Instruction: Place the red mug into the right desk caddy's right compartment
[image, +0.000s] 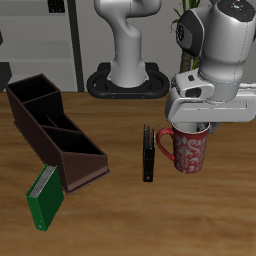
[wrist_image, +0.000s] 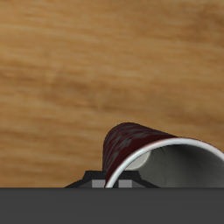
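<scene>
The red mug (image: 189, 149), dark red with pale speckles, stands upright on the table at the right, about midway between front and back. My gripper (image: 203, 127) is directly over it, its fingers down at the rim and mostly hidden, closed on the mug's wall. The wrist view shows the mug (wrist_image: 131, 144) very close, with its light grey inside and white rim. The right desk caddy (image: 50, 125), a long maroon-brown box with dividers, lies well away across the table. Its squarish right compartment (image: 32, 93) is the end cell farthest back; the low slanted end points to the front.
A thin black book (image: 148, 153) stands on edge just beside the mug, between it and the caddy. A green book (image: 43, 194) stands by the caddy's slanted end near the front edge. The robot's base (image: 125, 80) stands at the back.
</scene>
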